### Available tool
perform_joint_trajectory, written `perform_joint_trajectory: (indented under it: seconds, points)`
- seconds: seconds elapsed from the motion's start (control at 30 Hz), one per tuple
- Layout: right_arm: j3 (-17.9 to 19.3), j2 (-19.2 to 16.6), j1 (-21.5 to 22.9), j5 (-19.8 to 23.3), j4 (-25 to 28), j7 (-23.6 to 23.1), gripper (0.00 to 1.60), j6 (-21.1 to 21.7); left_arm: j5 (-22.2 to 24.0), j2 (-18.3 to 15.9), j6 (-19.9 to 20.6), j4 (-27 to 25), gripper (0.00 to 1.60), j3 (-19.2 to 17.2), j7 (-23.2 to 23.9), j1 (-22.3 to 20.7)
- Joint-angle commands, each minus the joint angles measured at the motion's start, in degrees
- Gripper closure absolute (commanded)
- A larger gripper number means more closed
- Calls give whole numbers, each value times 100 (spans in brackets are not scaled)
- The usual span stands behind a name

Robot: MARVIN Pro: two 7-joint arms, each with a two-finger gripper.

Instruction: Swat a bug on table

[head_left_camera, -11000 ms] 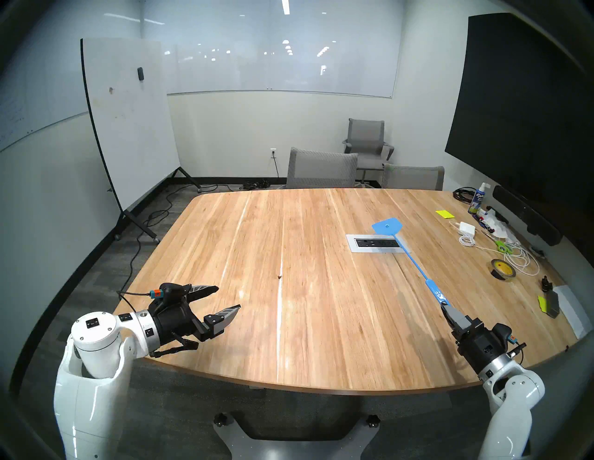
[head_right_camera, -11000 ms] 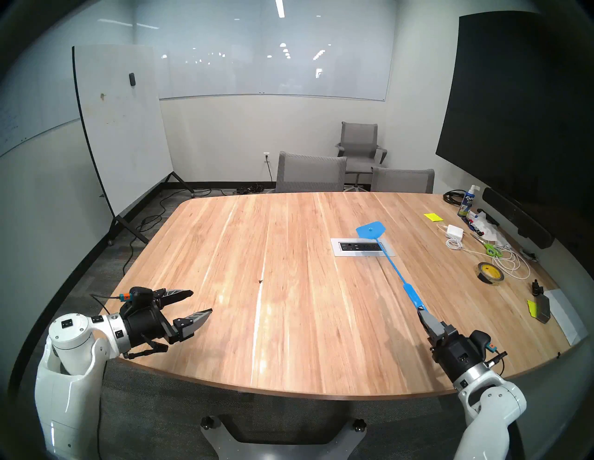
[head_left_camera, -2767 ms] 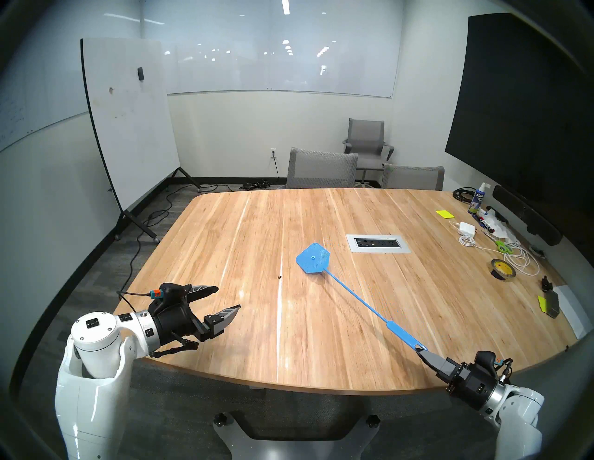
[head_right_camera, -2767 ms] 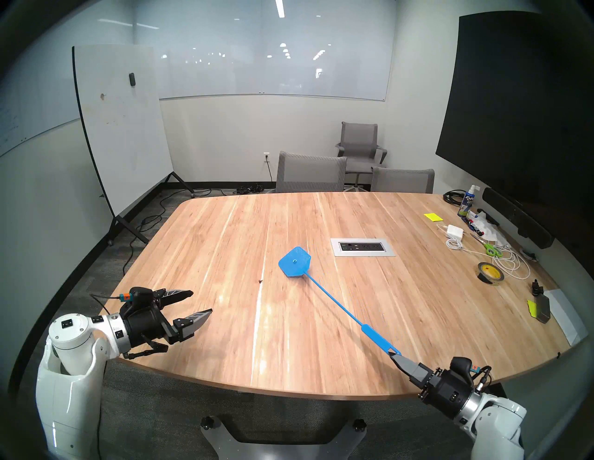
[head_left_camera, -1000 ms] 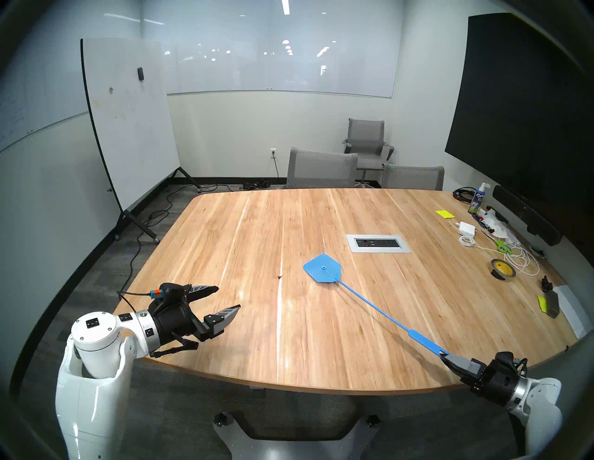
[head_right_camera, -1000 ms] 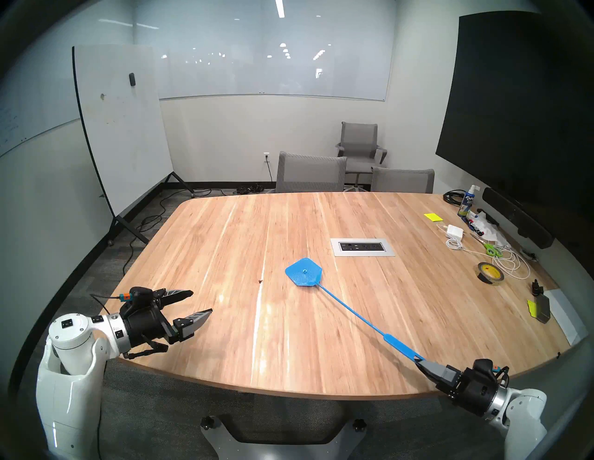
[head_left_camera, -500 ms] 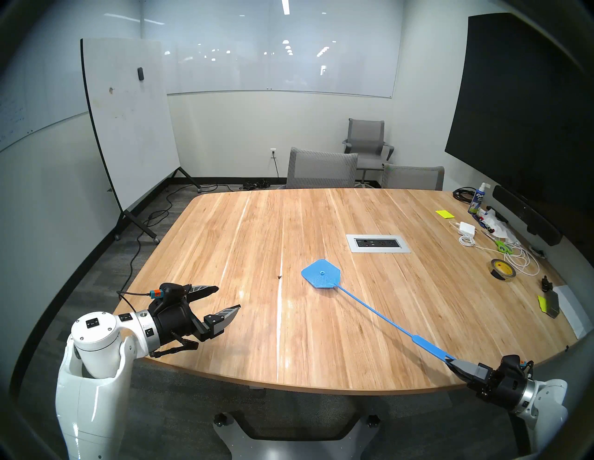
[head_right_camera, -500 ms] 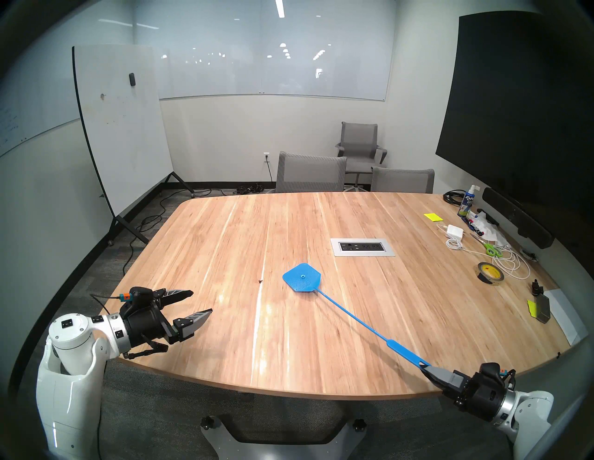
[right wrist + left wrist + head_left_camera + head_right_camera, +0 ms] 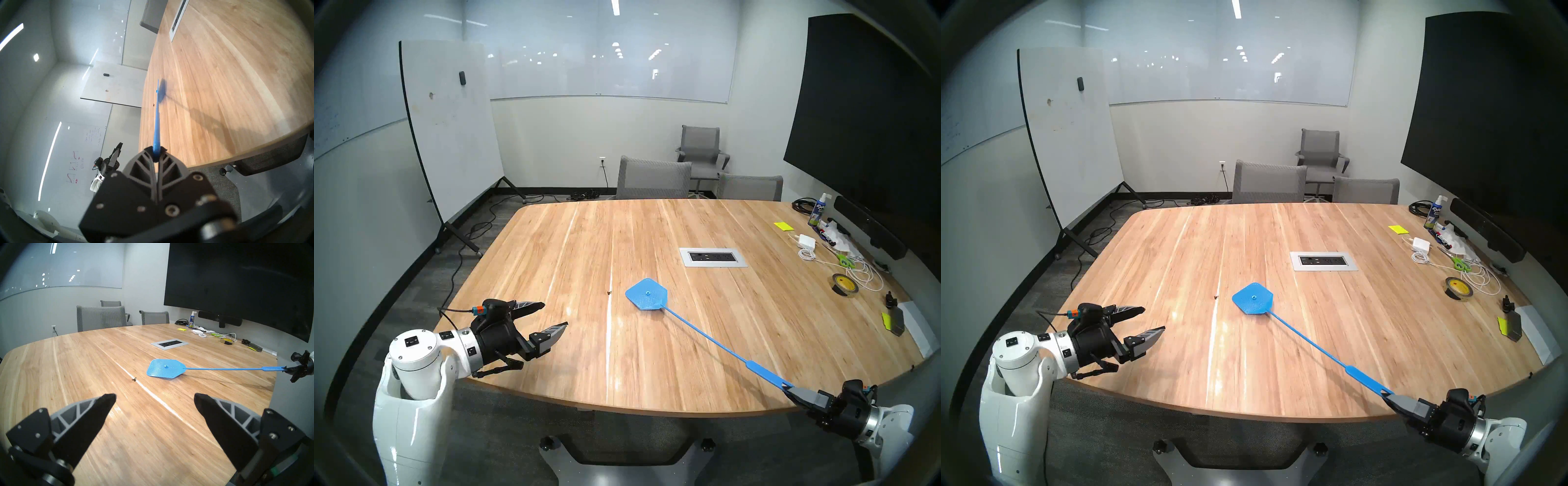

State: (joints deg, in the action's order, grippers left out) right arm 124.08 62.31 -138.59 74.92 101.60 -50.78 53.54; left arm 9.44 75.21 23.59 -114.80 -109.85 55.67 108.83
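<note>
1. Compared with a second ago, the blue fly swatter (image 9: 687,320) has shifted: its mesh head now lies closer to the bug (image 9: 609,292), and the right gripper (image 9: 789,390) has drawn back toward the table's near right edge.
2. The right gripper is clamped tight on the tip of the swatter's handle; the head floats just above the wood, casting a shadow beneath.
3. The left gripper (image 9: 553,314) has not moved. Its jaws stand wide apart, holding nothing, over the near left part of the table (image 9: 551,237).
4. The bug sits on the table just left of the swatter head, beside a pale plank seam, apart from both grippers.
5. Bare wood lies all round the bug and the swatter; the table's near rounded edge runs just under the right gripper.
6. The grey power-outlet panel (image 9: 713,257) is set in the wood beyond the swatter head, well apart from the bug.
7. Along the far right side lie a tape roll (image 9: 845,285), white cables (image 9: 863,275), green scissors (image 9: 845,260), a white charger (image 9: 807,241), a yellow sticky pad (image 9: 783,226) and a spray bottle (image 9: 818,210), all clear of the swatter.
</note>
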Motion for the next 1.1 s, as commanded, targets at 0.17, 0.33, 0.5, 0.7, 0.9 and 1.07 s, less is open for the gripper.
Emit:
perform_joint_trajectory:
  seconds: [0.17, 0.33, 0.5, 0.7, 0.9, 1.07]
  points:
    - [102, 165, -319, 14, 351, -456, 160, -200, 0, -3, 13, -90, 0, 0, 13, -7]
    - [136, 150, -360, 53, 337, -530, 160, -163, -4, 0, 14, -90, 0, -2, 17, -8]
    - [163, 104, -385, 123, 259, -633, 160, -104, -8, 4, 14, -90, 0, -3, 20, -9]
    - [227, 55, -422, 251, 239, -706, 160, 8, -11, 7, 13, -88, 0, -5, 24, -11]
    - [296, 29, -463, 605, 256, -429, 160, 146, -15, 10, 12, -87, 0, -6, 28, -13]
    - [385, -9, -503, 709, 221, -542, 160, 146, -18, 13, 10, -85, 0, -7, 31, -15]
